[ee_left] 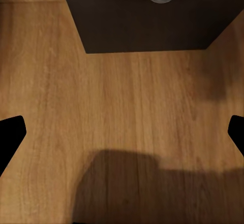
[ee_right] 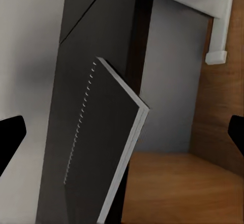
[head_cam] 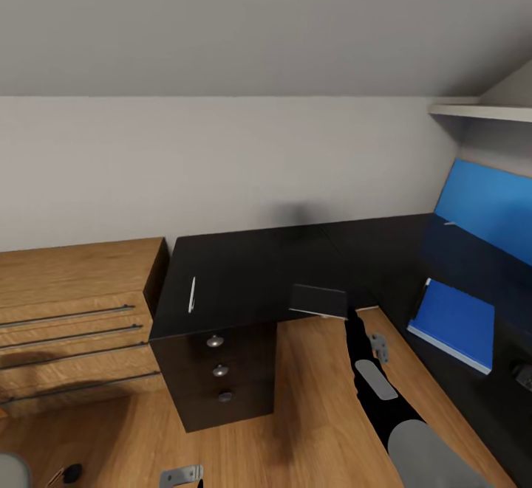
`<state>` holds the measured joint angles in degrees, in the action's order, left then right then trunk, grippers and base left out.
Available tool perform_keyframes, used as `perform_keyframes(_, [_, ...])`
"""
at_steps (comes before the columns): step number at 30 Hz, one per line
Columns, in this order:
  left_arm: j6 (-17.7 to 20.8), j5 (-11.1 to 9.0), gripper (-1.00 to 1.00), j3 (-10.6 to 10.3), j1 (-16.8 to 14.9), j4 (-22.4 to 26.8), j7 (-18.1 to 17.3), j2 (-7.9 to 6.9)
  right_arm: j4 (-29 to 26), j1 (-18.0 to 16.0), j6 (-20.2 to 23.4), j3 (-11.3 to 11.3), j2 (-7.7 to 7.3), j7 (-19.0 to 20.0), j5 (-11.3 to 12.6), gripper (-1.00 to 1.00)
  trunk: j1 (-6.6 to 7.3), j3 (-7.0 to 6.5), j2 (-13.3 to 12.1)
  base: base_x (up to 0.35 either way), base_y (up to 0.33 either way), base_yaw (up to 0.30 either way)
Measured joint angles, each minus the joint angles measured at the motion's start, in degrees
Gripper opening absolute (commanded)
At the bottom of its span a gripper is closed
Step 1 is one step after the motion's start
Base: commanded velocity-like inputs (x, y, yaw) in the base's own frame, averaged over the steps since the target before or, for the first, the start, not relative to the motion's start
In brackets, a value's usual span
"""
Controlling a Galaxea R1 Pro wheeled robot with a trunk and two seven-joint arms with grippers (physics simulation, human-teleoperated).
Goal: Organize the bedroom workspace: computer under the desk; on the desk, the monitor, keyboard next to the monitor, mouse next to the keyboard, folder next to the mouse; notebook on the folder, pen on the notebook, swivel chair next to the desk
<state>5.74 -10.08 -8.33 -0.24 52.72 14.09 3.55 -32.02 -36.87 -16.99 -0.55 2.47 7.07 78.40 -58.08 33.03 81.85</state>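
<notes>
Your right end effector (ee_right: 122, 135) is spread open, so pinch the notebook (ee_right: 96, 142), likely light and stiff, by its free edge at the desk (head_cam: 244, 274) rim.

Plain grey wall (head_cam: 222, 170) behind, sloped ceiling (head_cam: 295, 23) above; wooden plank floor (head_cam: 318, 414); light wooden drawers (head_cam: 74, 318) with bar handles at left; white shelf (head_cam: 480, 111) high at right.
</notes>
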Motion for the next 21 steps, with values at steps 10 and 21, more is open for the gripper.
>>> perform_keyframes(10, [-0.03,0.0,1.0,0.0,0.0,0.0,0.01,0.0,0.06,0.0,1.72,0.0,-0.1,0.07,0.01,1.0,-2.2,1.8,4.01,0.0,0.0,0.0])
perform_keyframes(21, [-0.08,0.01,1.0,0.0,0.0,0.0,-0.38,0.0,0.1,0.0,2.7,0.0,-0.11,0.08,0.06,1.0,-2.64,2.16,4.83,0.0,0.0,0.0])
